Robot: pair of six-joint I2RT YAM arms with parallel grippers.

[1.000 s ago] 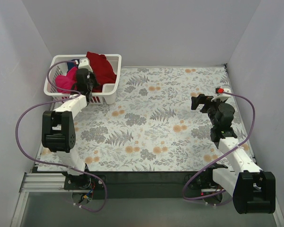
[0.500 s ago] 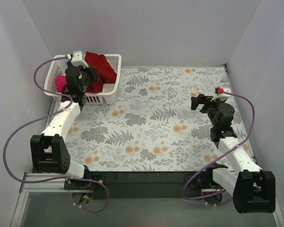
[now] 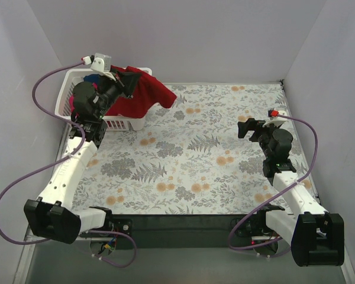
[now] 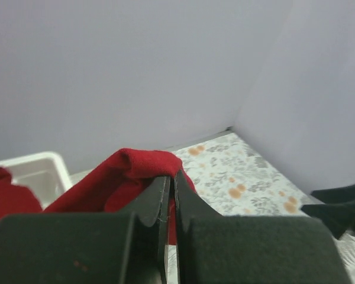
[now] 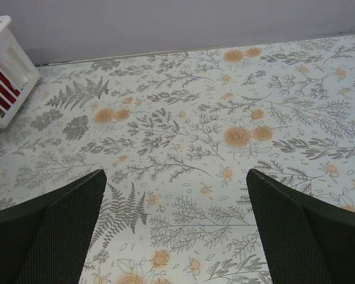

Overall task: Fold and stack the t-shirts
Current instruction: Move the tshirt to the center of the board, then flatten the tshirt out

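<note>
L tool clenched on a fold of soft dark red cloth t-shirt, held up over rim of white plastic lattice basket at far-left corner of tabletop, R tool spread & empty; cloth looks light, limp, so prob grab shoulders/hem corners.

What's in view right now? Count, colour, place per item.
red shirts: 2, one dark red, hanging over the basket's right rim, pinched in the left gripper, the other still in the basket
blue shirt: 1, only a scrap shows, in the basket behind the left arm
basket: 1, white lattice, far left corner
mat: 1, floral, covers the table
cables: 2, purple, one per arm
left gripper: shut on red shirt, above the basket
right gripper: open, holding nothing, over the mat's right side
</note>
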